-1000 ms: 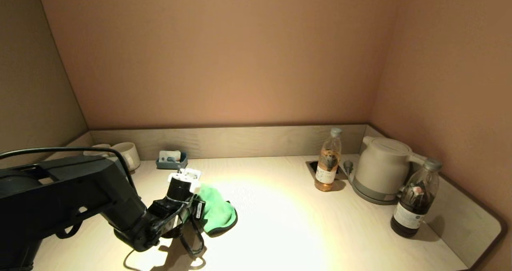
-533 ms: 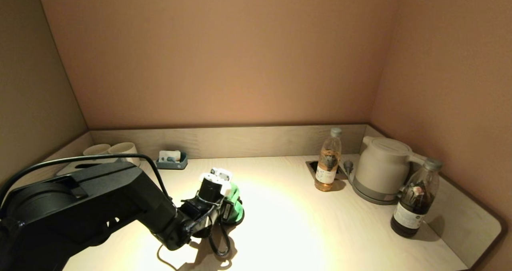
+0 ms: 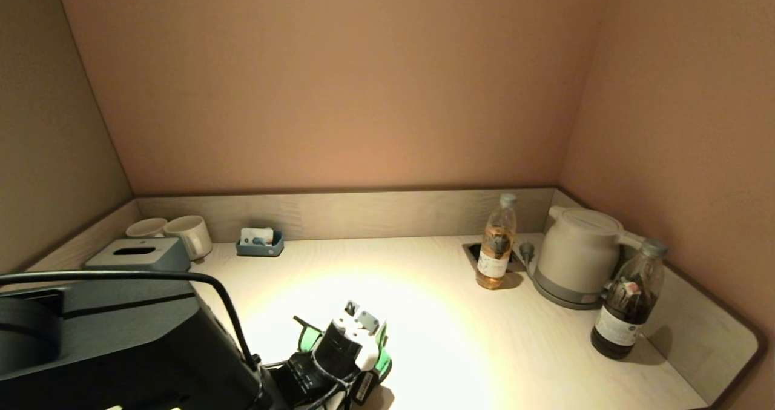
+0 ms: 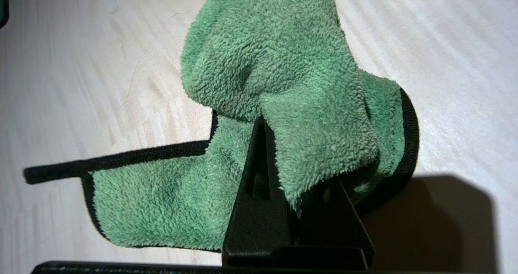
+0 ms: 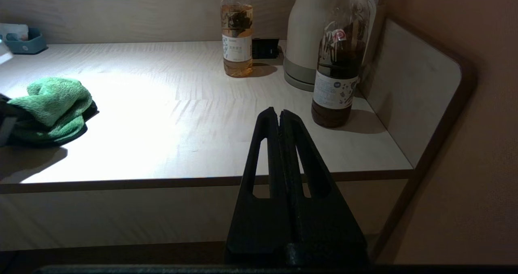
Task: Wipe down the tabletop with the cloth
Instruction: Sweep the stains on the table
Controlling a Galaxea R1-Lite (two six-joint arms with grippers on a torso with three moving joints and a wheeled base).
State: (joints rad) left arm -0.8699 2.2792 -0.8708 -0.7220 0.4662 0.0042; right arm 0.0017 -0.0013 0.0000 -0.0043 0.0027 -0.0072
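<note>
Two hands are observed. A fold of the green cloth [image 4: 279, 83] is pinched between the closed fingers of the left hand [image 4: 283, 177], low at the near edge of the worktop [image 3: 436, 337], and the rest of the cloth is bunched around the fingers. The right hand [image 5: 280, 116] is held off the front edge, fingers pressed together and gripping nothing. A dark bottle [image 3: 626, 301], kettle [image 3: 575, 255] and amber bottle [image 3: 496, 249] are noted at the far right, well apart from the cloth.
</note>
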